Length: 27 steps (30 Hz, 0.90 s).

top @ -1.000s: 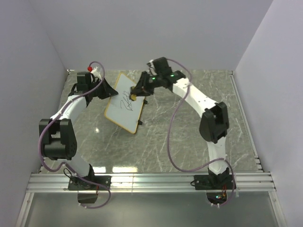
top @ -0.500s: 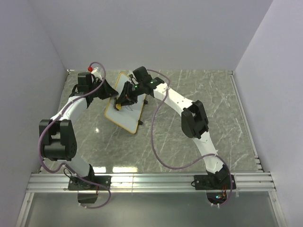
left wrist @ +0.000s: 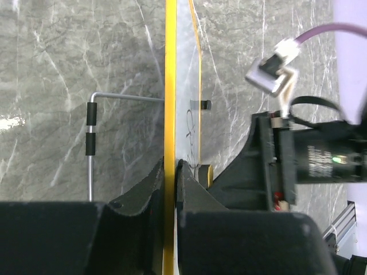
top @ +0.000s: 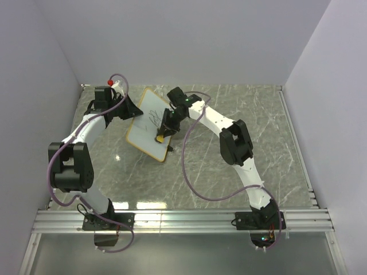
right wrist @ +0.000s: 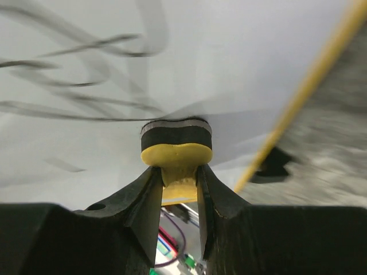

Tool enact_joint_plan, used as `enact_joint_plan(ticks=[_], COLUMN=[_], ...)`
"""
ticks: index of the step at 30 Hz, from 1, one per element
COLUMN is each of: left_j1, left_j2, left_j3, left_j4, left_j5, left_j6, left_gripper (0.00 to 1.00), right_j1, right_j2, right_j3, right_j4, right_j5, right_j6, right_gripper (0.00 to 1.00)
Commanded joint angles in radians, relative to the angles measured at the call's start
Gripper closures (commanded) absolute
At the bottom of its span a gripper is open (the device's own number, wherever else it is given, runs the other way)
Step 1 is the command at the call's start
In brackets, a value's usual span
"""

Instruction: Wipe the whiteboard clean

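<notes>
Pressed eraser [right wrist: 176, 150], pinched in right claw [right wrist: 178, 173], onto whiteboard [top: 143, 133] clamped edgewise in left claw [left wrist: 170, 169].
Risked levering it loose by pushing too hard.

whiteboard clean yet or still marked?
Still marked: dark pen strokes show on the whiteboard above the yellow eraser held in the right claw.

Grey-green marble-patterned surface [top: 287, 160], white-veined, glossy. Plain pale lilac-white wall panels [top: 189, 40], three: left, rear, right. Silver slotted aluminium rails [top: 183, 220] along the near edge, full width. Light even, diffuse.
</notes>
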<state>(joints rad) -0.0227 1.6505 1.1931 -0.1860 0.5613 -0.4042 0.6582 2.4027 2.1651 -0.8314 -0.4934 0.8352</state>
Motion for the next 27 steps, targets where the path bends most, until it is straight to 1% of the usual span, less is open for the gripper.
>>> enact_joint_plan(ticks=[1, 4, 7, 9, 10, 12, 14, 17, 18, 19, 24, 27], left_j1=[-0.065, -0.065, -0.065, -0.065, -0.065, -0.065, -0.065, -0.065, -0.065, -0.065, -0.065, -0.065], left_j2=[0.054, 0.052, 0.052, 0.051, 0.049, 0.049, 0.051, 0.052, 0.052, 0.048, 0.034, 0.023], left_j3=[-0.029, -0.026, -0.027, -0.033, -0.035, -0.038, -0.040, -0.038, -0.039, -0.041, -0.061, -0.076], left_j4=[-0.193, -0.193, -0.191, -0.187, -0.185, -0.185, -0.182, -0.184, -0.182, -0.182, -0.179, -0.176], left_j5=[0.094, 0.094, 0.092, 0.094, 0.092, 0.091, 0.089, 0.092, 0.094, 0.095, 0.095, 0.097], left_j6=[0.061, 0.061, 0.061, 0.059, 0.058, 0.057, 0.054, 0.053, 0.051, 0.051, 0.053, 0.053], left_gripper=[1.00, 1.00, 1.00, 1.00, 1.00, 1.00, 1.00, 1.00, 1.00, 1.00, 1.00, 1.00], right_j1=[0.012, 0.011, 0.012, 0.014, 0.023, 0.037, 0.063, 0.101, 0.109, 0.113, 0.115, 0.113], right_j2=[0.010, 0.018, 0.007, -0.016, -0.049, -0.079, -0.089, -0.036, -0.019, 0.008, 0.007, 0.016], right_j3=[-0.088, -0.073, -0.042, -0.059, -0.068, -0.082, -0.062, 0.070, 0.143, 0.171, 0.190, 0.222], right_j4=[-0.071, -0.083, -0.081, -0.013, 0.052, 0.104, 0.132, 0.063, 0.043, 0.020, 0.061, 0.055], right_j5=[0.121, 0.130, 0.099, 0.061, 0.018, -0.003, -0.030, -0.036, -0.033, -0.037, -0.057, -0.047], right_j6=[-0.061, -0.070, -0.074, -0.070, -0.065, -0.061, -0.061, -0.090, -0.097, -0.097, -0.064, -0.054], right_gripper=[1.00, 1.00, 1.00, 1.00, 1.00, 1.00, 1.00, 1.00, 1.00, 1.00, 1.00, 1.00])
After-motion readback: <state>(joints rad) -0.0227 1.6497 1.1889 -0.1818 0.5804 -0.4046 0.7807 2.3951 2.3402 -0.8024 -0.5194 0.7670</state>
